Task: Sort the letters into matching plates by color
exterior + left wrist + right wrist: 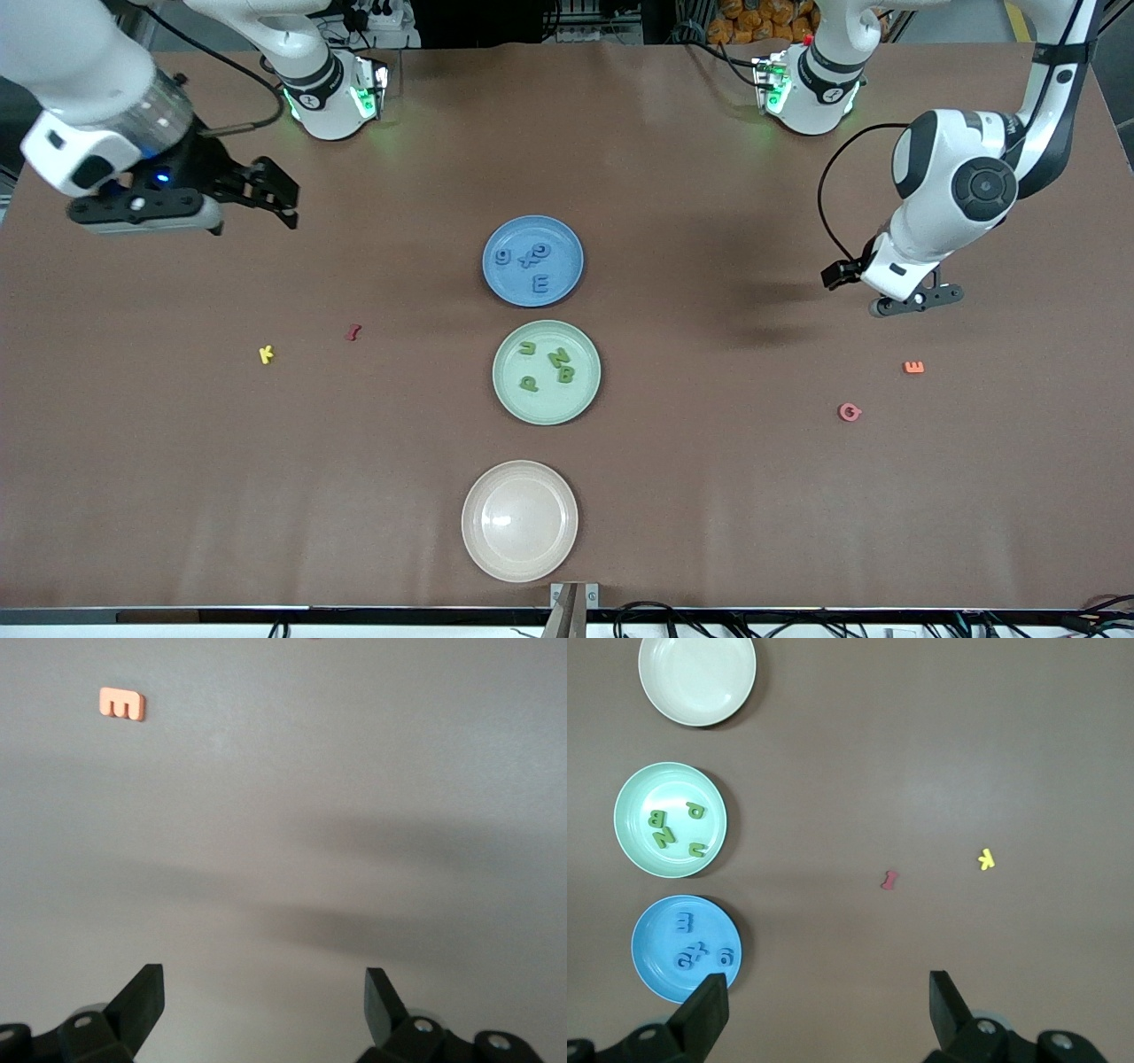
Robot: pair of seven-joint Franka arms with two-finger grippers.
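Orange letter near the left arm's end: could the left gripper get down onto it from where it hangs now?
Probably yes. The left gripper hangs open above bare table beside the orange letter, with nothing standing between them.

Toy characters are the only legible marks. In the blue plate (496,279) lie a blue 9 (503,257), X (528,260), G (541,251) and E (539,283). The green plate (511,403) holds a green U (527,348), Z (555,358), B (565,374) and P (529,383). On the bare table lie a yellow K (266,354), an orange E (913,367) and a pink G (850,412). The red piece (353,332) cannot be read. In the left wrist view, the orange E (121,703) lies well ahead of the spread fingers (142,997).
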